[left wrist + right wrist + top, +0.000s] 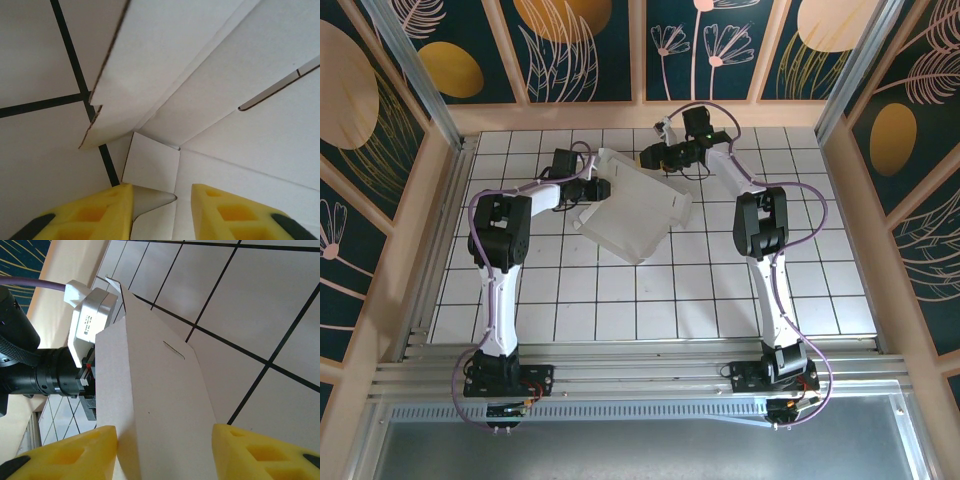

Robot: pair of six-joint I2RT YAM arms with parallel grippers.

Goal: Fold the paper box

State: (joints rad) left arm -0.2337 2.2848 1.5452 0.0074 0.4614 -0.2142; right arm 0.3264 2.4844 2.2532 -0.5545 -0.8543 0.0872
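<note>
Thin, light and easily creased, the paper box (635, 210) lies half-folded on the tiled table (720, 300) between the arms, best taken by its flap edges; the left claw (162, 202) straddles a corner tab, the right claw (165, 440) a raised panel, neither grip certain

Label on camera housing (89, 322) — print unreadable.

We are reaching both arms toward the far middle of the table, left gripper (592, 190) and right gripper (650, 158) each standing with yellow fingers (92, 447) parted around cardboard.
</note>
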